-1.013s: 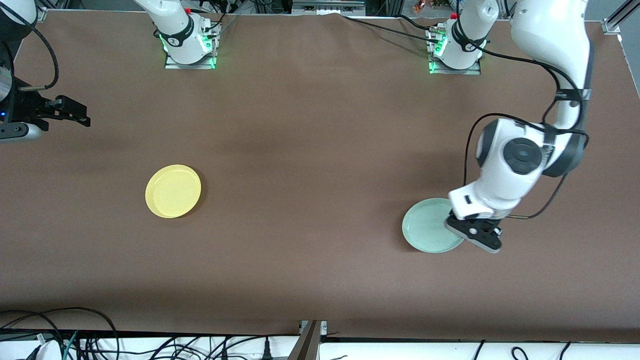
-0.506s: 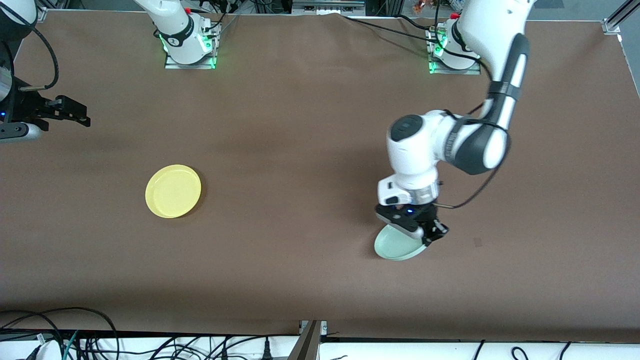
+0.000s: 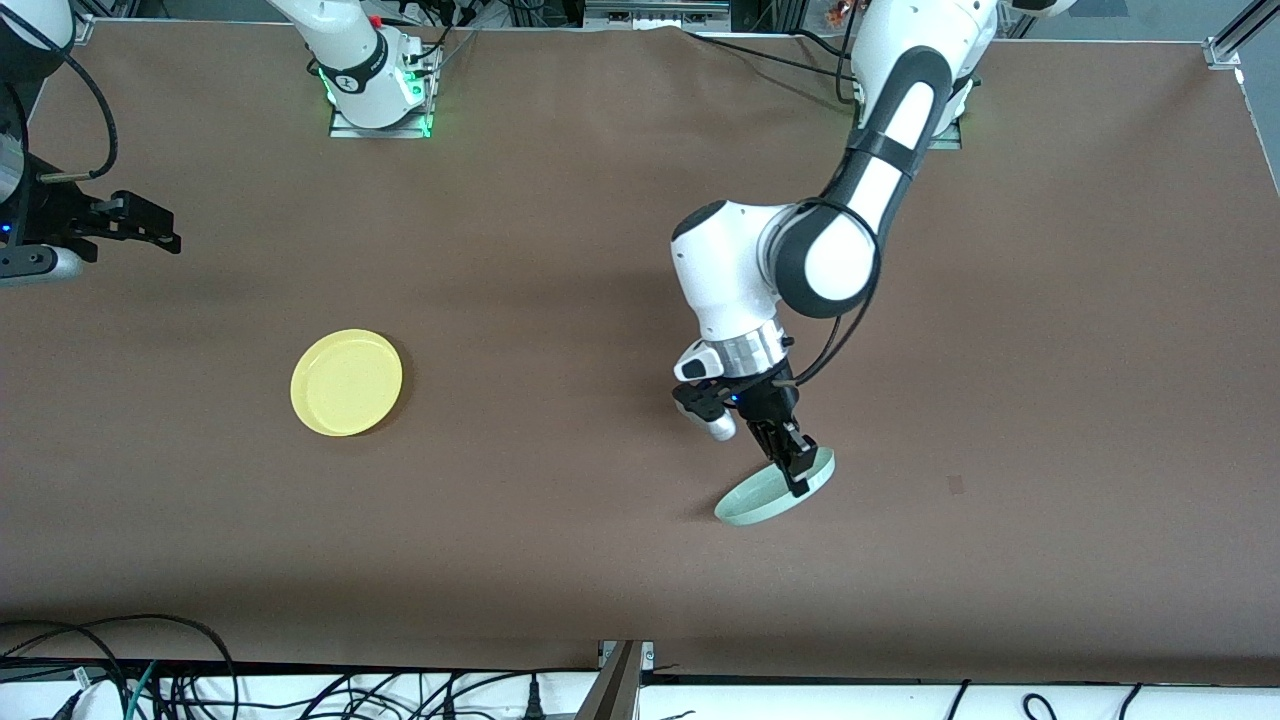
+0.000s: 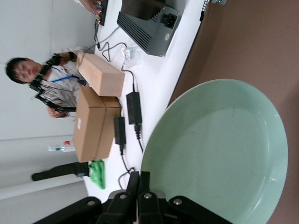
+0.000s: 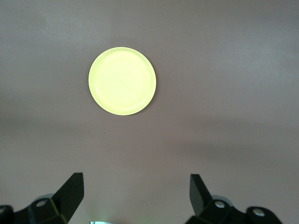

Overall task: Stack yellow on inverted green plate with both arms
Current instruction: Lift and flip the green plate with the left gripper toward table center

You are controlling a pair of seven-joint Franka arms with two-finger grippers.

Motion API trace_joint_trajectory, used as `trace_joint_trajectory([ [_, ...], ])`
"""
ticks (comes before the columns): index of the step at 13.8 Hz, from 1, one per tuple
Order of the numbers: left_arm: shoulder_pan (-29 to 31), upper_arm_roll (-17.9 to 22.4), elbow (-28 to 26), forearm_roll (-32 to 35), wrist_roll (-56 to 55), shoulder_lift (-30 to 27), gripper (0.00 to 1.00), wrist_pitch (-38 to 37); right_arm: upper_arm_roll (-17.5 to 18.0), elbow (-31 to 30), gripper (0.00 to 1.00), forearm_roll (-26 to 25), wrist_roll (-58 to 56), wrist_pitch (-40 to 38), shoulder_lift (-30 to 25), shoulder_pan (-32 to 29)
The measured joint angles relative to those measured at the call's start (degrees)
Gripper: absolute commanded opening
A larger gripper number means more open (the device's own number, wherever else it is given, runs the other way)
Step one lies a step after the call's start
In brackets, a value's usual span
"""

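In the front view, you have the left gripper pinching the rim of the green plate, its fingers pressed together on the edge. The plate is tilted, one edge raised in the grip and the lower edge toward the brown table; you cannot tell from here whether it touches. It is toward the left arm's end of the table, in the part nearer the front camera. The yellow plate lies flat and right side up on the table toward the right arm's end, well apart from the green one. Your right gripper waits at the right arm's edge of the view, above the table; from this view you cannot tell how its fingers stand.

In the left wrist view, the green plate fills the lower right part of what you see, its hollow face toward the camera, with the gripper's black fingers closed on its rim. Past the table edge stand two cardboard boxes and a person.

In the right wrist view, your right gripper has its fingers spread wide with nothing between them. The yellow plate lies flat on the table, well clear of them.
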Motion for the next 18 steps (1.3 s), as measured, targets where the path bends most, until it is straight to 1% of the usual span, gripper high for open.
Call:
trace_joint_trajectory([
  [5,-6.19,-0.03,1.08,5.9,-4.52,1.86,0.0,-10.01,0.0,0.0,1.0,0.0,0.0,0.0,0.0,-0.01],
  [8,-10.23,0.0,1.38,7.47,-6.34,3.87,0.0,-15.8,0.0,0.0,1.0,0.0,0.01,-0.01,0.02,-0.02],
  [12,-13.61,0.02,1.56,9.75,-12.37,7.17,0.0,-20.45,0.0,0.0,1.0,0.0,0.01,-0.03,0.06,-0.02],
  [15,-15.63,0.06,1.73,10.12,-15.67,9.58,0.0,-22.64,0.0,0.0,1.0,0.0,0.01,-0.05,0.06,-0.03],
  [18,-17.46,0.13,3.21,10.22,-17.49,11.47,0.0,-25.56,0.0,0.01,1.0,0.0,0.01,-0.05,0.06,-0.03],
])
